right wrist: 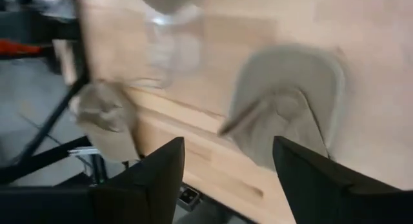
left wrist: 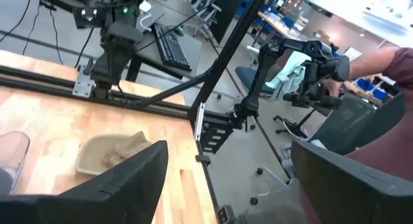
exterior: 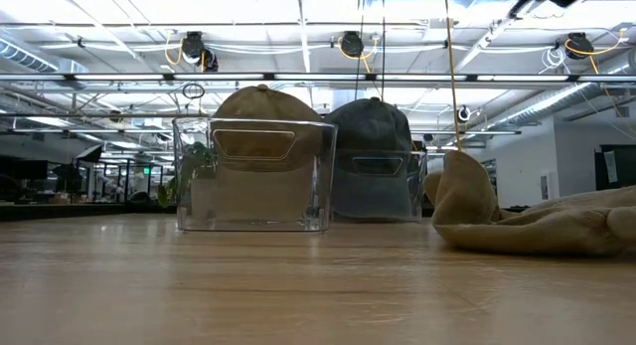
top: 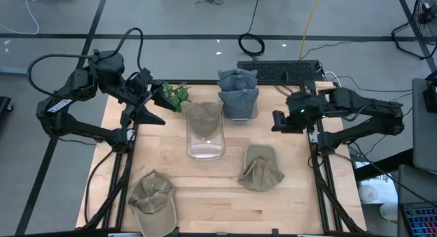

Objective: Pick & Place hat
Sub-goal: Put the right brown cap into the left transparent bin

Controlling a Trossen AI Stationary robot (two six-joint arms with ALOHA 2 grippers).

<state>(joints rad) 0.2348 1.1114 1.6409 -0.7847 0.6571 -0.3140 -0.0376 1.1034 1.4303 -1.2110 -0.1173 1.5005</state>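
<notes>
The left gripper (top: 158,106) hangs with its fingers spread wide and nothing between them, over the table's (top: 205,196) far left edge beside a small green plant (top: 175,95). The right gripper (top: 278,121) moves over the right part of the table, its fingers apart and empty. Between the two, a tan hat (top: 203,116) sits on a clear stand (top: 205,147), a grey hat (top: 239,100) just beyond it. Below the right gripper lies a crumpled khaki hat (top: 261,169). Another cap (top: 153,197) rests at the near left corner.
</notes>
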